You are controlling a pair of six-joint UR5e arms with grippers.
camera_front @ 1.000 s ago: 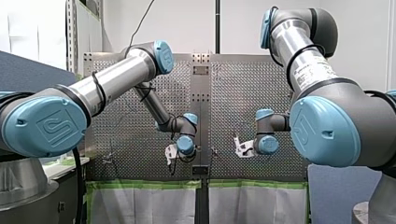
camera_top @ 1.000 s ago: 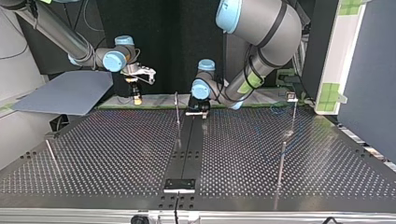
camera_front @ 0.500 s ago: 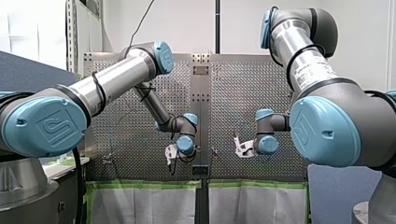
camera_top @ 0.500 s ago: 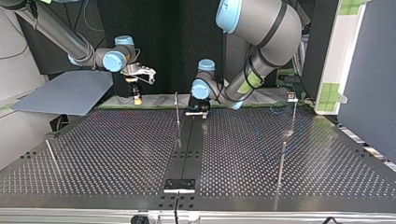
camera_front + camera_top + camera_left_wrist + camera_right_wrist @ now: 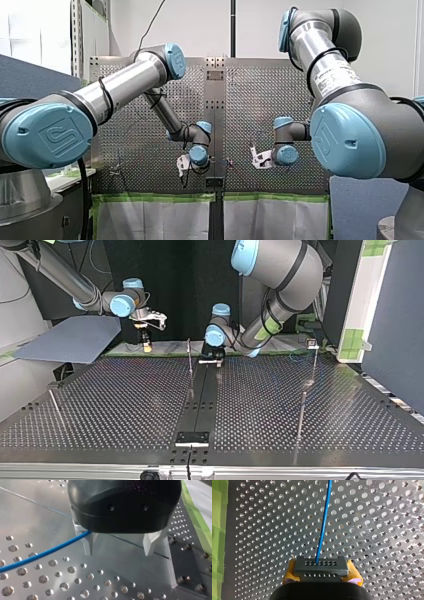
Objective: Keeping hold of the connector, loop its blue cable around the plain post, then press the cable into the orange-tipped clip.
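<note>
My right gripper (image 5: pixel 322 573) clamps the connector (image 5: pixel 320 566); my left gripper (image 5: pixel 118 552) gapes empty, and I fear the cable (image 5: pixel 323 525) snagging on it

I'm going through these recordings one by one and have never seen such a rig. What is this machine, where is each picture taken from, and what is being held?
These are two robot arms working over a metal table full of holes. The front view looks from behind the arms; the top view faces them from across the table, so the sides swap. The other two cameras sit on the wrists. In the right wrist view, my right gripper clamps a dark connector between yellow pads, and a blue cable runs away from it over the table. In the left wrist view, my left gripper has its fingers apart with nothing between them; the cable passes by one finger. Thin upright posts stand on the table.
</note>
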